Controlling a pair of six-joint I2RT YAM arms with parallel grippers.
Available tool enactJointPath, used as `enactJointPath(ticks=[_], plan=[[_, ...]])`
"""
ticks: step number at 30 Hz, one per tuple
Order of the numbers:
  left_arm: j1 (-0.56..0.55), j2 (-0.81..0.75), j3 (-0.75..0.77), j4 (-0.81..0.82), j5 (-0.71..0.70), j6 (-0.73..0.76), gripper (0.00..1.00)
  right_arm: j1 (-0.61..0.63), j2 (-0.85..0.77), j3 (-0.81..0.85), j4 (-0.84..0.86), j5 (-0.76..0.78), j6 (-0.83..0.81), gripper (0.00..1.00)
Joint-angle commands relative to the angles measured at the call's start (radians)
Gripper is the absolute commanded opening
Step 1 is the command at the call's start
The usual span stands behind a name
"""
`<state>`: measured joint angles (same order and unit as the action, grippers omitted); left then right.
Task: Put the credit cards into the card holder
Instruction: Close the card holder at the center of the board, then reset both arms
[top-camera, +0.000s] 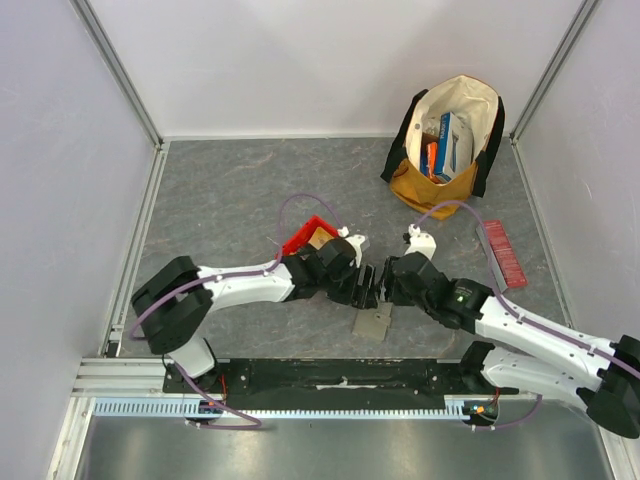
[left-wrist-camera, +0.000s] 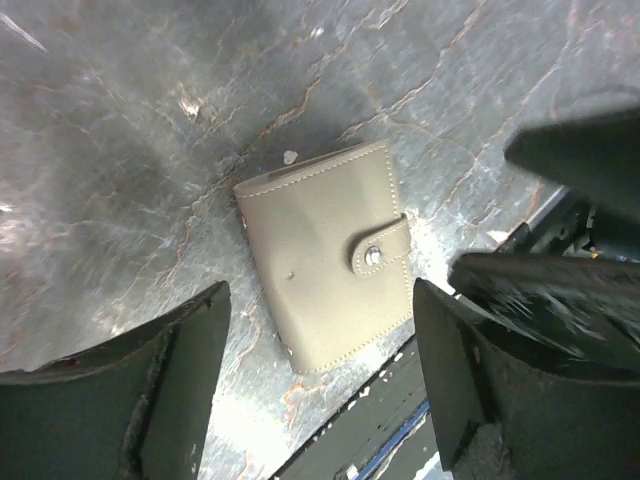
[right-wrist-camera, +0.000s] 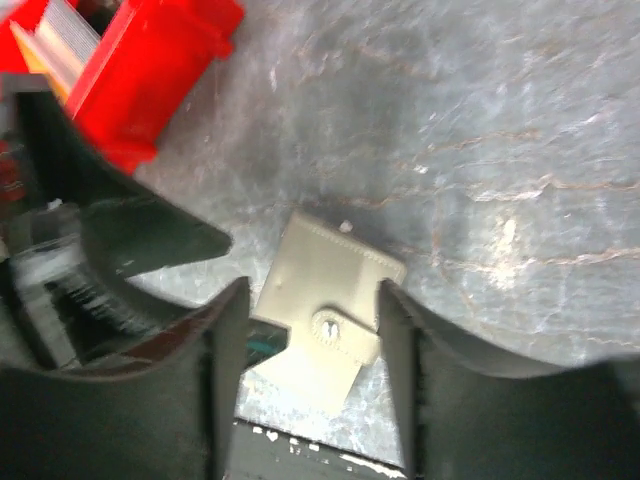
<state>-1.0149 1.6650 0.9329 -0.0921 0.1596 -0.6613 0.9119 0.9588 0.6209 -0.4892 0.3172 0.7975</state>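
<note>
The card holder (top-camera: 373, 322) is a small grey-olive wallet, folded shut with its snap tab fastened, lying flat near the table's front edge. It also shows in the left wrist view (left-wrist-camera: 325, 265) and the right wrist view (right-wrist-camera: 335, 290). My left gripper (top-camera: 362, 285) hovers just above it, open, with nothing between its fingers (left-wrist-camera: 320, 300). My right gripper (top-camera: 386, 283) faces it from the right, also open and empty (right-wrist-camera: 312, 295). Thin pale and tan credit cards (right-wrist-camera: 62, 35) stand in a red bin (top-camera: 305, 238) behind the left gripper.
A tan and white bag (top-camera: 450, 140) holding colourful boxes stands at the back right. A long red ribbed box (top-camera: 503, 253) lies behind the right arm. The black front rail (top-camera: 340, 375) runs just beyond the wallet's near edge.
</note>
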Motion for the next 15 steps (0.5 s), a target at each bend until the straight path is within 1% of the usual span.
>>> enactJointPath(ticks=[1, 4, 5, 7, 9, 11, 12, 15], plan=[[-0.001, -0.166, 0.030, -0.030, -0.087, 0.039, 0.82, -0.037, -0.015, 0.037, -0.003, 0.137, -0.003, 0.66], [-0.001, -0.263, 0.047, -0.106, -0.156, 0.055, 0.84, -0.085, -0.019, 0.022, -0.003, 0.169, 0.002, 0.81], [-0.001, -0.293, 0.049, -0.125, -0.201, 0.064, 0.85, -0.106, -0.022, 0.016, -0.002, 0.180, -0.001, 0.85], [0.001, -0.361, 0.043, -0.158, -0.270, 0.089, 0.86, -0.149, -0.022, 0.007, 0.008, 0.198, -0.015, 0.90], [0.016, -0.408, 0.041, -0.195, -0.301, 0.095, 0.86, -0.206, -0.025, -0.006, 0.027, 0.210, -0.043, 0.95], [0.036, -0.441, 0.043, -0.242, -0.317, 0.103, 0.87, -0.267, -0.029, -0.004, 0.029, 0.220, -0.075, 0.98], [0.048, -0.465, 0.041, -0.259, -0.331, 0.103, 0.87, -0.296, -0.035, -0.004, 0.031, 0.227, -0.087, 0.98], [0.128, -0.526, 0.021, -0.274, -0.293, 0.095, 0.87, -0.410, -0.057, -0.013, 0.050, 0.229, -0.132, 0.98]])
